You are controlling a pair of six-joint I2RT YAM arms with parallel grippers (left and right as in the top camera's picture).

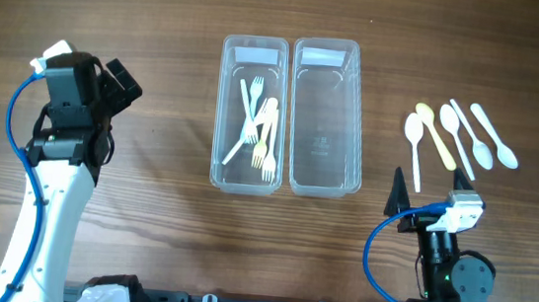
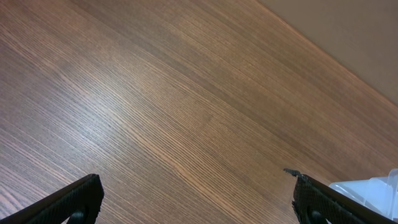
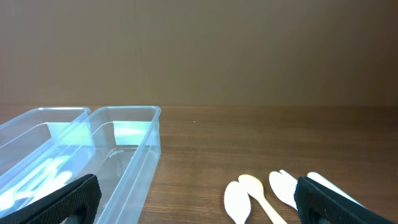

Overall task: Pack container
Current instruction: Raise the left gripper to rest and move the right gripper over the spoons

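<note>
A wooden table (image 1: 163,22) with a warm brown, fine-lined grain fills the overhead view. Beyond its far edge, the right wrist view shows a plain, dull brown wall (image 3: 199,50), evenly lit. Soft, diffuse light leaves a pale sheen across the tabletop in the left wrist view.

Two clear plastic containers (image 3: 126,111) are seen side by side on a wooden table (image 3: 261,137), with pale spoons (image 3: 237,200) laid alongside, framed by the right gripper (image 3: 196,186), its fingers (image 3: 65,200) widely parted.
</note>
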